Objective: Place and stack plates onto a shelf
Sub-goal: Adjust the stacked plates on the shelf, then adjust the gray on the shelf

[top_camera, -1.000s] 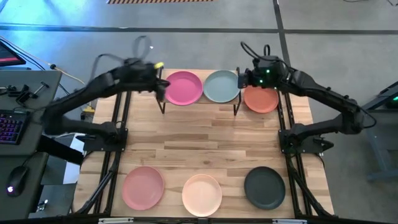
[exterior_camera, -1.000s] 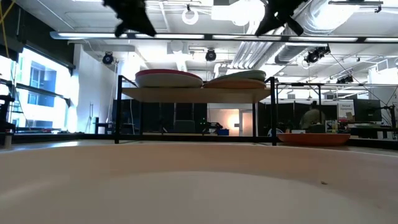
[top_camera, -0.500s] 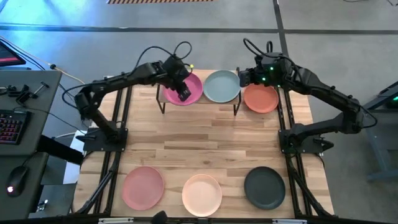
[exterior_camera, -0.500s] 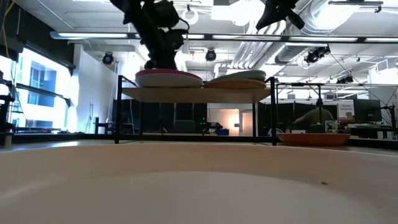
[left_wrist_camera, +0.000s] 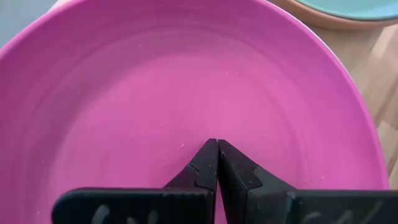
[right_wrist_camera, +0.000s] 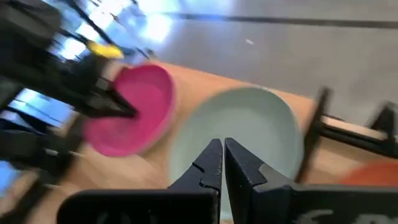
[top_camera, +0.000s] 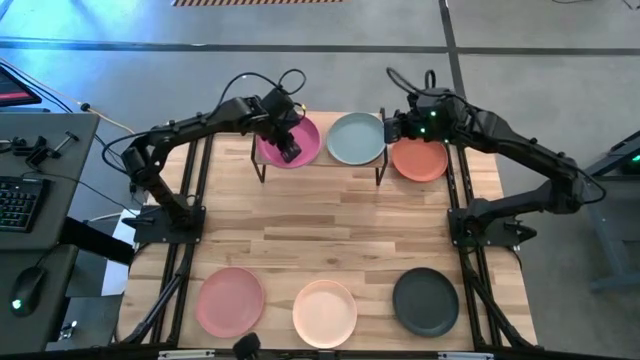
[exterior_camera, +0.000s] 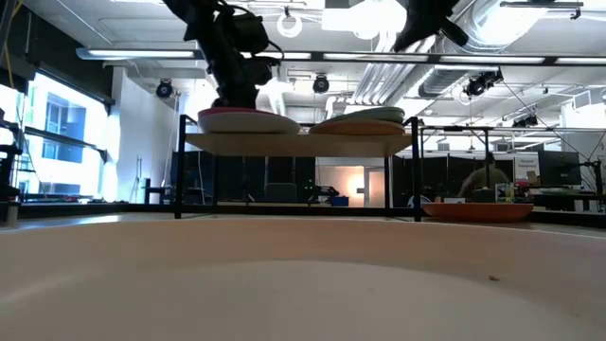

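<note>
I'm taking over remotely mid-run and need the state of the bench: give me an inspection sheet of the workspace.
Surface: wooden table, bare in the middle.
Job's things: shelf at the far edge carries the hot pink plate and the grey-teal plate, each on at least one more plate. Orange plate lies on the table beside the shelf. Dusty pink plate, cream plate and black plate sit in a row at the near edge.
Clutter: nothing seen.
Grippers: left gripper shut, tips in the hot pink plate's bowl. Right gripper shut, above the grey-teal plate.
Cables: loops over both wrists.
Surroundings: keyboard and mouse on a side desk.
</note>
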Controlling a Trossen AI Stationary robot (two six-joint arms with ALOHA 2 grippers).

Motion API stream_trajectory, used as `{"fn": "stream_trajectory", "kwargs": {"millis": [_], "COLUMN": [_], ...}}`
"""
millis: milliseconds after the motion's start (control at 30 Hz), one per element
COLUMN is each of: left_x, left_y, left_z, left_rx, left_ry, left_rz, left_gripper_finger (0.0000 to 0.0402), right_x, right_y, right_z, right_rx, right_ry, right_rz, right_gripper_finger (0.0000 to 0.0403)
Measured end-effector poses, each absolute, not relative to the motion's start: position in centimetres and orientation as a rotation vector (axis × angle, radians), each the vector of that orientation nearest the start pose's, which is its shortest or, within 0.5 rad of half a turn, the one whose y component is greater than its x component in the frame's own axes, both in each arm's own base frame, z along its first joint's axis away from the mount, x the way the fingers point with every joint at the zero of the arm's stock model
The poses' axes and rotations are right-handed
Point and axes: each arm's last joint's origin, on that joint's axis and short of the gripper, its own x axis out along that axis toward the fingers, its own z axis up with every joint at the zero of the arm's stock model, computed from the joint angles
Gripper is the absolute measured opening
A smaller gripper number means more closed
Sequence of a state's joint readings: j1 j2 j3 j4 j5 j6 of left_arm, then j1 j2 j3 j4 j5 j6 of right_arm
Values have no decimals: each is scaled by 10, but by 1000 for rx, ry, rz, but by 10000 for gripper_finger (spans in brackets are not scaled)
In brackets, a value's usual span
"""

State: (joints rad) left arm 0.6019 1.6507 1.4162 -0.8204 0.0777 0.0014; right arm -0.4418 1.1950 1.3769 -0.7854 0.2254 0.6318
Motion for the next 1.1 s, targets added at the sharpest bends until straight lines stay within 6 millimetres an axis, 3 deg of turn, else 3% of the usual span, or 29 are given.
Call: {"fn": "stream_trajectory", "kwargs": {"millis": [267, 633, 867, 1100], "left_x": [282, 258, 236, 221], "left_y": [193, 176, 161, 152], "left_z": [292, 355, 392, 408], "left_rx": [-363, -274, -218, -195], "left_ry": [978, 737, 555, 496], "left_rz": [485, 511, 531, 549], "left_gripper_finger": [0, 0, 0, 0], "right_x": [223, 245, 253, 258], "right_y": [-122, -155, -157, -157], "right_z": [361, 317, 311, 309], "right_rx": [690, 607, 605, 625], "right_ry": [644, 831, 835, 826], "right_rz": [-920, -1135, -1120, -1084], "right_gripper_finger": [0, 0, 0, 0]}}
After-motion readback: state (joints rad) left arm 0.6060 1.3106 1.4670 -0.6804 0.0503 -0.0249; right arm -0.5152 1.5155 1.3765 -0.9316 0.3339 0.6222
